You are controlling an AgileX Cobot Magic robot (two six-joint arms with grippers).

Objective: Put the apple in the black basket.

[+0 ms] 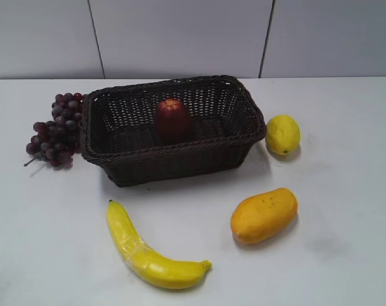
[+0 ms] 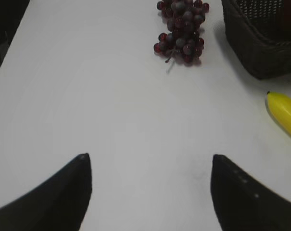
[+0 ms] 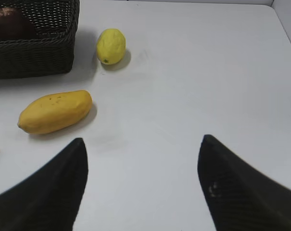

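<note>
Apple inside the basket already, both hands spread wide and empty over the tabletop, maybe bumping the grapes or lemon if swung carelessly.

No readable text, label, brand, number or sign appears on any surface in the exterior or either wrist view.

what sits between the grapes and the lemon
The basket, holding the apple, sits between the grapes and the lemon in the exterior view.
</note>
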